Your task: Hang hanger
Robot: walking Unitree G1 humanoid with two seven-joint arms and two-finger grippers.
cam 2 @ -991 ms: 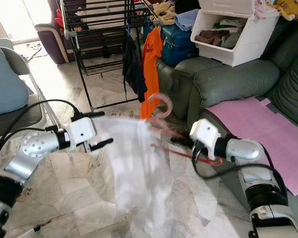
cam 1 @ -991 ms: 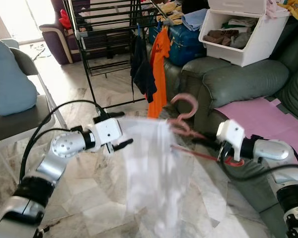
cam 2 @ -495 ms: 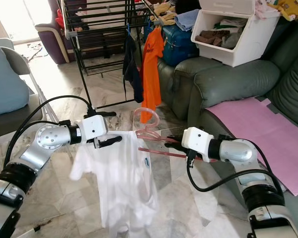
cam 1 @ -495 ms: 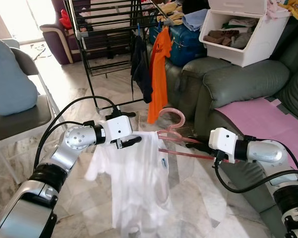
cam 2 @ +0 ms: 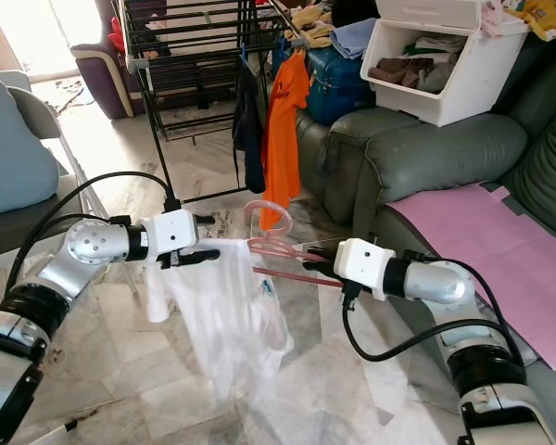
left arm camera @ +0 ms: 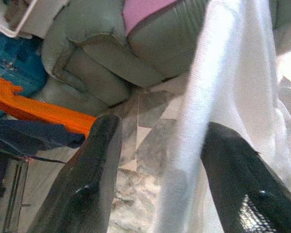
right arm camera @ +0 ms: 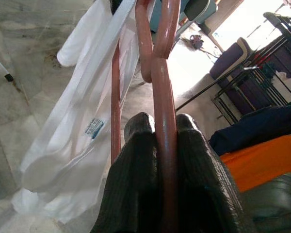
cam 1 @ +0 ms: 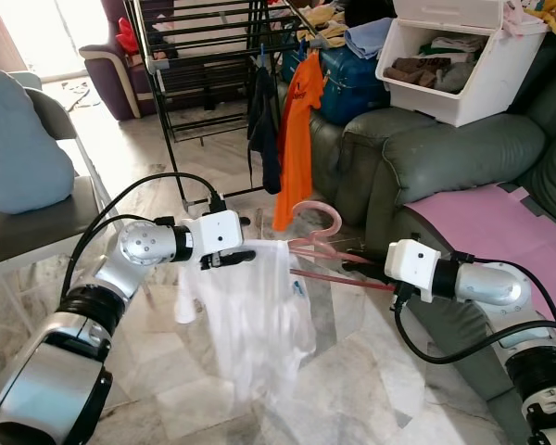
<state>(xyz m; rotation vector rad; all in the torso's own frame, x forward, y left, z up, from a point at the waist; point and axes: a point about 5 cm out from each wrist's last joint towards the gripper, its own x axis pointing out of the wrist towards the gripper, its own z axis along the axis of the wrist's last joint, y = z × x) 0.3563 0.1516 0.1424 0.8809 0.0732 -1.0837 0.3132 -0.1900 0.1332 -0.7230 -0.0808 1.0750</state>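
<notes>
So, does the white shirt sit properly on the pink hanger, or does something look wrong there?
It looks askew. The white shirt hangs bunched toward one end of the pink hanger, with the hanger's other side bare where the right gripper clamps it. The left gripper, fingers open, is at the shirt's top edge. The hanger is tilted, not level.

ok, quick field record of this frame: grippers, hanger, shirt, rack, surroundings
right gripper: shut on the pink hanger, held out in front of the robot
left gripper: fingers apart, the white shirt between them at its upper edge
white shirt: draped from the hanger, hanging above the marble floor
drying rack: ahead of the robot; a dark garment and an orange shirt hang on it
sofa: to the right, carrying a white bin of clothes
status: hanger not yet on the rack
</notes>
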